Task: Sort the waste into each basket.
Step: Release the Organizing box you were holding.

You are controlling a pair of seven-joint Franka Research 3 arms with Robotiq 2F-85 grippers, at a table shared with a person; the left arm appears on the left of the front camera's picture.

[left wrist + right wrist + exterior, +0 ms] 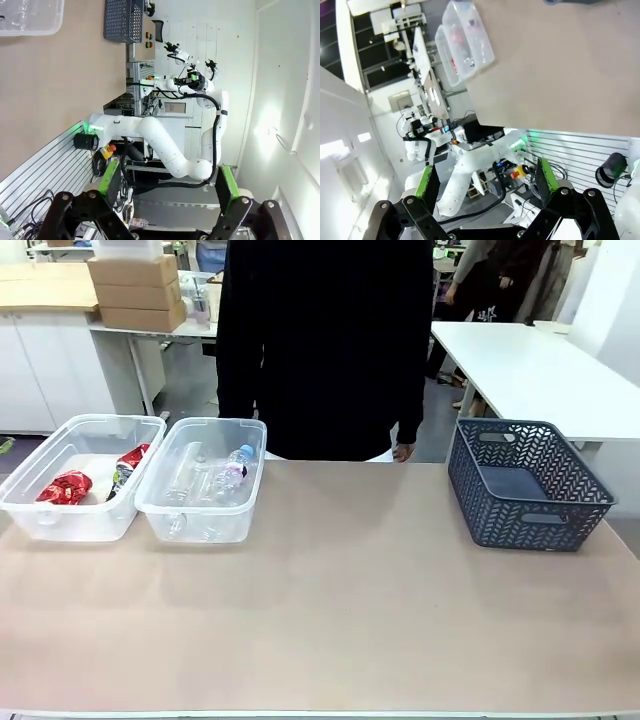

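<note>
Well, both your grippers — left (167, 192) and right (485, 185) — have jaws spread wide, gripping nothing. Far beyond them on the table (330, 600), red wrappers (64, 487) lie in one tub (75, 476); bottles (215, 478) fill the neighbouring tub (205, 480) — well apart from the blue basket (525, 483).

L gripper (167, 182) & R gripper (487, 182) both wide open, empty, held off the table.

Front camera faces across table (330, 600); rolled wrist cameras share it.
</note>
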